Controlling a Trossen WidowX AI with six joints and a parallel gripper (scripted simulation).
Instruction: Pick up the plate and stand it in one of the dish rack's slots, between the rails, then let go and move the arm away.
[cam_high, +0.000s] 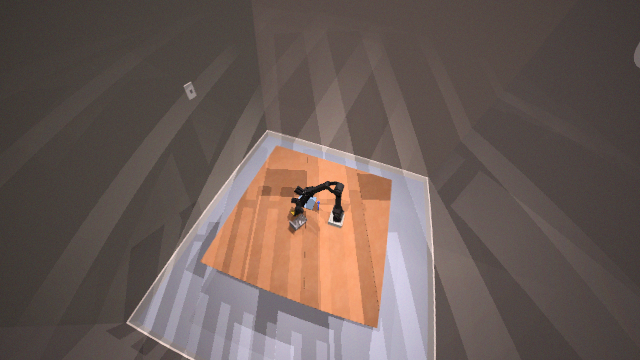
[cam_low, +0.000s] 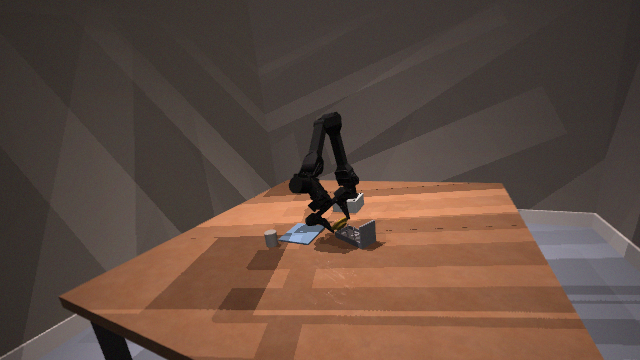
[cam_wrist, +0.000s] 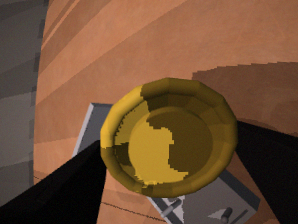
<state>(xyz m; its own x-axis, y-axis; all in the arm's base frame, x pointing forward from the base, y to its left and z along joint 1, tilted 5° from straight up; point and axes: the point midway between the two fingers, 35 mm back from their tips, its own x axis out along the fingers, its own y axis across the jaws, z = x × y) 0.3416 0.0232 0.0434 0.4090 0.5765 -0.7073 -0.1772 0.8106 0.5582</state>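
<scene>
1. The round, glossy yellow plate (cam_wrist: 168, 137), with its faceted rim and shallow bowl, is clamped between the black fingers of the parallel-jaw gripper (cam_low: 334, 226).
2. In the wrist view the plate hangs over the grey, box-like dish rack (cam_wrist: 200, 219), hiding most of it; a corner with short rails shows below.
3. In the exterior view the rack sits on the brown, plank-grained wooden table (cam_low: 400, 280), just beside a flat pale-blue square sheet (cam_low: 301, 233).
4. A small grey cylinder (cam_low: 271, 238) stands upright near the sheet.
</scene>
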